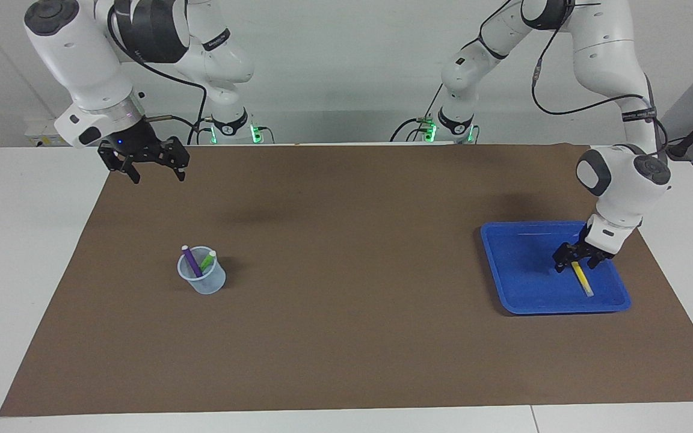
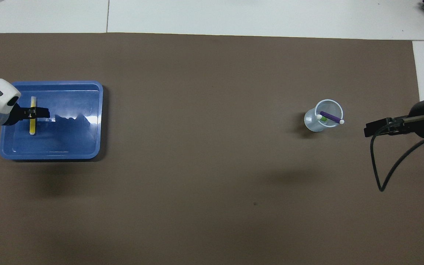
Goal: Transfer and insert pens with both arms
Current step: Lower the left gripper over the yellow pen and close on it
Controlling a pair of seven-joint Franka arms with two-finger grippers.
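We see the left gripper (image 1: 574,265) low inside the blue tray (image 1: 521,282), its fingers spread wide and straddling the yellow pen (image 1: 582,280) around its middle; nothing is held yet; we judge it is set crosswise to the pen so that closing will pinch the barrel. The pen lies flat on the tray floor, by the tray's side toward the left arm's end of the desk, which leaves room to lift it clear of the rim. The tray itself sits on the brown mat (image 1: 352,337) close to that end.

The right gripper (image 1: 154,172) waits in the air over the mat's side at the right arm's end, fingers wide and empty; we take this as a ready post for a handover, clear of the cup (image 1: 202,278). The cup stands upright on the mat toward the right arm's end of the desk; the purple pen (image 1: 190,261) and the green pen (image 1: 207,260) lean inside it, pale ends up, so two of three look done.

From above, the left gripper (image 2: 31,112) covers the middle of the yellow pen (image 2: 32,127); whether the fingertips touch the tray floor we cannot tell; the green pen (image 2: 323,119) is mostly hidden under the purple one; both arms are cut off at the picture edges.
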